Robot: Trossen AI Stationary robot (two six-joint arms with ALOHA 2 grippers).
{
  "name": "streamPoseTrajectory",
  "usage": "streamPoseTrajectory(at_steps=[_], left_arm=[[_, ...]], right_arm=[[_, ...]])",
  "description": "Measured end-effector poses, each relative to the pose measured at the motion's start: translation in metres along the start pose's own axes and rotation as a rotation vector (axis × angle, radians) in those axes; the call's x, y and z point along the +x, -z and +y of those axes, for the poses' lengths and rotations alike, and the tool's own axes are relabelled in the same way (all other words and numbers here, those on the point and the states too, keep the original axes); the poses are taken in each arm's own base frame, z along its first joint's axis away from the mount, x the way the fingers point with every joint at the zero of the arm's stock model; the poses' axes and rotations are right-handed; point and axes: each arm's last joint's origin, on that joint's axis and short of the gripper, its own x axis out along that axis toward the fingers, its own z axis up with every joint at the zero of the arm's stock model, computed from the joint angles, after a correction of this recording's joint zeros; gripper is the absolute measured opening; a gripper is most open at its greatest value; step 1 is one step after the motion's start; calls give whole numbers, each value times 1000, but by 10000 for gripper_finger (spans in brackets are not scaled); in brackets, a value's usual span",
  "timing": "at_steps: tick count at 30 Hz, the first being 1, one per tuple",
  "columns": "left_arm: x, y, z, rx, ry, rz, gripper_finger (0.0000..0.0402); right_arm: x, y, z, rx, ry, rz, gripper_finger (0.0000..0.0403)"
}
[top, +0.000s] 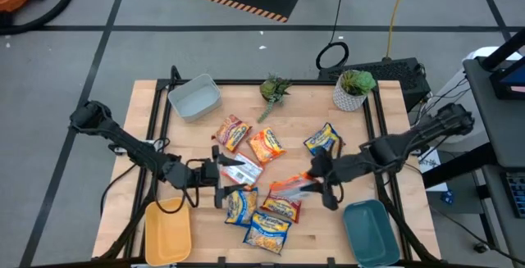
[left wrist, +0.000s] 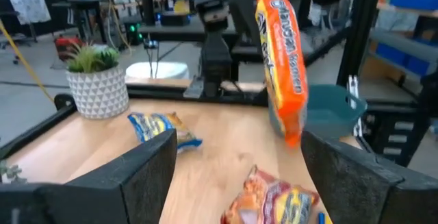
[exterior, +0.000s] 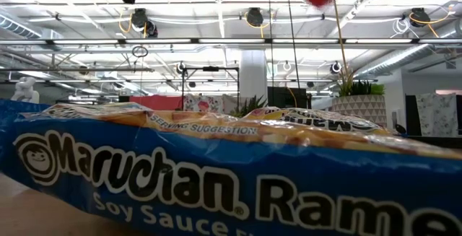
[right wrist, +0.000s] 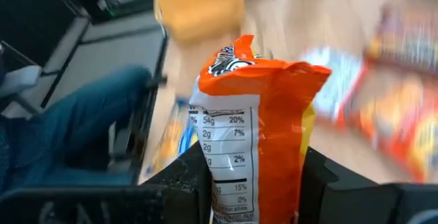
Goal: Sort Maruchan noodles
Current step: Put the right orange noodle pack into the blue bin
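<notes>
Several Maruchan noodle packets lie flat on the wooden table (top: pixel 189 137): a white one (top: pixel 244 170), blue-and-yellow ones (top: pixel 240 205) (top: pixel 322 139) and orange and red-and-yellow ones (top: pixel 267 145) (top: pixel 232 131). A blue packet (exterior: pixel 216 178) fills the low view. My right gripper (top: pixel 316 178) is shut on an orange packet (right wrist: pixel 256 121) above the table's middle. My left gripper (top: pixel 220 176) stands open just left of the white packet, with nothing between its fingers (left wrist: pixel 137 176). My right gripper pinches one short end of the orange packet (right wrist: pixel 254 183) between its two fingers. The fingers come from the table's right side, slanting down. The rest of the packet (top: pixel 289 187) sticks out past the fingers toward the table's left, lifted clear of the table.
A grey bin (top: pixel 194 97) stands at the far left, a yellow bin (top: pixel 167 233) at the near left, a teal bin (top: pixel 372 231) at the near right. A potted plant and a loose green sprig sit along the far edge. A person's leg (right wrist: pixel 82 135) shows beside the table.
</notes>
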Motion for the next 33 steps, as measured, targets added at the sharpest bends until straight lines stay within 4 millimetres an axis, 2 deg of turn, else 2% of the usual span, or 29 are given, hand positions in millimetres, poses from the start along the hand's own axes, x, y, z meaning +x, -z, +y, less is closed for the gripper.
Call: streamPoseTrajectory(at_steps=[4, 9, 15, 18, 26, 33], left_arm=[[1, 2, 0, -2, -1, 11, 317], [2, 2, 2, -30, -8, 14, 317], [2, 2, 2, -52, -8, 15, 317], [1, 2, 1, -51, -6, 16, 317], [1, 3, 1, -48, -6, 19, 317], [1, 3, 1, -41, -6, 21, 317]], right_arm=[[-15, 11, 8, 146, 45, 186, 115], [-28, 24, 22, 315, -15, 420, 116], [-41, 46, 34, 402, -60, 713, 116], [-46, 53, 37, 376, -44, 763, 116], [-46, 72, 38, 86, -55, 777, 113], [-39, 91, 30, 70, -27, 887, 116]])
